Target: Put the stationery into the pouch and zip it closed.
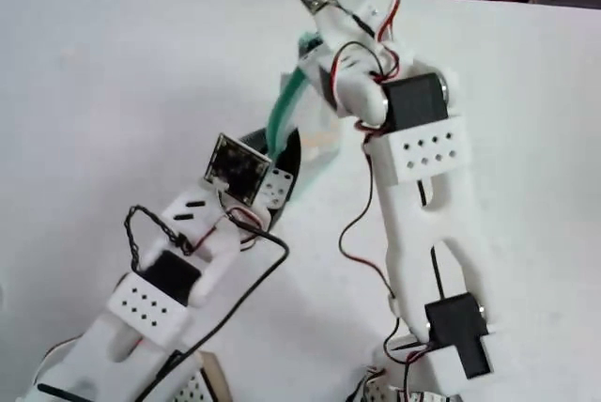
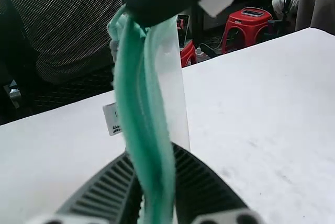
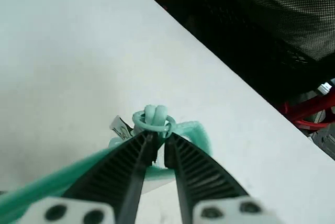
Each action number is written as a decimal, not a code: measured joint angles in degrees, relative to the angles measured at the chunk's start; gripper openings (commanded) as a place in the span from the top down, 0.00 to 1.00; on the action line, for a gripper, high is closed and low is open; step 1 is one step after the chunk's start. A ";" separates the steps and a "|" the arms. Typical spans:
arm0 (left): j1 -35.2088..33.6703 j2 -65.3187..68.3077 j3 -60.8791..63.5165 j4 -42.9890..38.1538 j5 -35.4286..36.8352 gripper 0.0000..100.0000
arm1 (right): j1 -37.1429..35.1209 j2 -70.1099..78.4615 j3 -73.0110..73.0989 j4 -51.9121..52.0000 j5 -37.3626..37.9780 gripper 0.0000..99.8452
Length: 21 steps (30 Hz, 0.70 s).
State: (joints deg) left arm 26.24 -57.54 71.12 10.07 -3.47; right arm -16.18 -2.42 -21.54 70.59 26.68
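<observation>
Item: pouch, clear-sided with a green zipper band, stretched between the two grippers over the middle of the white table; its contents cannot be made out, nor whether the zip is closed along its length. Left gripper: black ribbed fingers drawn in tight against the green band at the near end of the pouch, clamping it edge-up. Right gripper: jaws almost together, only a thin slit between them, tips pinching the zipper pull, a small green ring at the far end of the band. White label tag: attached to the pouch just beside the pull. In the high view the green band runs slantwise from one arm's claw to the other's, with the clear body of the pouch beside it. Beyond the table edge: dark mesh chair, red stool.
</observation>
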 measured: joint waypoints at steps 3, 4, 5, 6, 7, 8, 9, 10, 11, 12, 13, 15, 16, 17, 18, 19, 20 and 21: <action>0.00 0.00 0.00 0.00 0.00 0.98 | 1.23 1.23 0.00 -2.37 0.00 0.98; 0.00 0.00 0.00 -0.09 0.00 0.98 | 1.49 1.76 0.00 -3.16 0.00 0.98; 0.00 0.00 0.00 -0.09 0.00 0.98 | 1.93 2.29 0.00 -4.13 0.00 0.98; 0.00 0.00 0.00 -0.09 0.00 0.98 | 2.29 2.81 0.00 -5.01 0.00 0.98; 0.00 0.00 0.00 -0.09 0.00 0.98 | 2.46 3.25 0.00 -6.07 0.00 0.98; 0.00 0.00 -0.09 -0.09 0.00 0.98 | 2.81 3.60 0.00 -7.21 0.00 0.98; 0.00 0.00 -0.09 -0.09 0.00 0.98 | 2.99 3.96 0.00 -8.18 0.00 0.98; 0.00 0.00 -0.18 -0.18 0.00 0.98 | 3.25 4.31 0.00 -9.14 0.00 0.98; 0.00 0.00 -0.18 -0.18 0.00 0.98 | 3.34 4.57 0.09 -10.29 0.00 0.98; -0.09 0.00 -0.26 -0.18 0.00 0.98 | 3.69 4.84 0.09 -11.25 0.00 0.98; -0.09 0.00 -0.44 -0.18 0.00 0.98 | 3.87 4.92 0.18 -11.87 0.00 0.98; -0.09 0.00 -0.44 -0.18 0.00 0.98 | 3.96 5.27 0.18 -12.84 0.00 0.98; -0.09 0.00 -0.44 -0.18 0.00 0.98 | 3.96 5.36 0.18 -12.92 0.00 0.98; -0.09 0.00 -0.44 -0.18 0.00 0.98 | 3.96 5.36 0.18 -12.92 0.00 0.98; -0.09 0.00 -0.44 -0.18 0.00 0.98 | 3.96 5.36 0.18 -12.92 0.00 0.98; -0.09 0.00 -0.44 -0.18 0.00 0.98 | 4.04 5.36 0.18 -12.92 0.00 0.98; -0.09 0.00 -0.44 -0.18 0.00 0.98 | 4.04 5.36 0.18 -12.92 0.00 0.98; -0.09 0.00 -0.44 -0.18 0.00 0.98 | 4.04 5.36 0.18 -12.75 0.00 0.97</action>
State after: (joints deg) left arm 26.15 -57.54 70.68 9.89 -3.47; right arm -12.13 2.95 -21.36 57.85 26.68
